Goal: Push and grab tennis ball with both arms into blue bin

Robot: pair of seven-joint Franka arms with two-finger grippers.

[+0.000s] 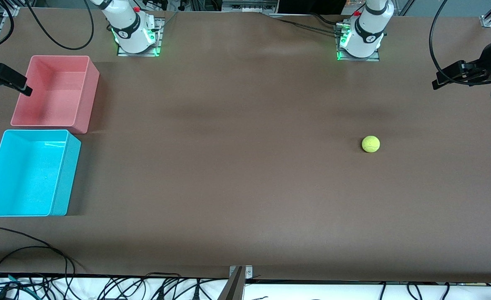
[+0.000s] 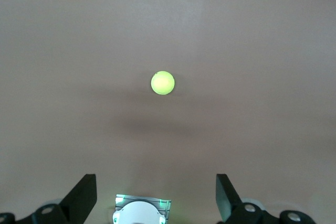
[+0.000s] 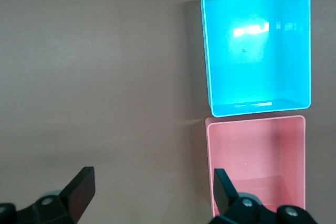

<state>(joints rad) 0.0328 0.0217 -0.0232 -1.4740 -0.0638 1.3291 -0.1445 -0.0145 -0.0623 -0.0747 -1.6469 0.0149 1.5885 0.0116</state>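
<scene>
The tennis ball (image 1: 370, 143) lies on the brown table toward the left arm's end, nearer the front camera than the left arm's base; it also shows in the left wrist view (image 2: 163, 83). The blue bin (image 1: 24, 175) stands empty at the right arm's end and shows in the right wrist view (image 3: 256, 61). My left gripper (image 1: 439, 81) (image 2: 155, 198) is open and empty, up in the air over the left arm's end of the table, apart from the ball. My right gripper (image 1: 24, 88) (image 3: 152, 192) is open and empty, raised high beside the pink bin's inner edge.
An empty pink bin (image 1: 53, 91) (image 3: 257, 161) stands against the blue bin, farther from the front camera. The two arm bases (image 1: 135, 35) (image 1: 360, 39) stand along the table's farthest edge. Cables (image 1: 24, 258) lie along the edge nearest the camera.
</scene>
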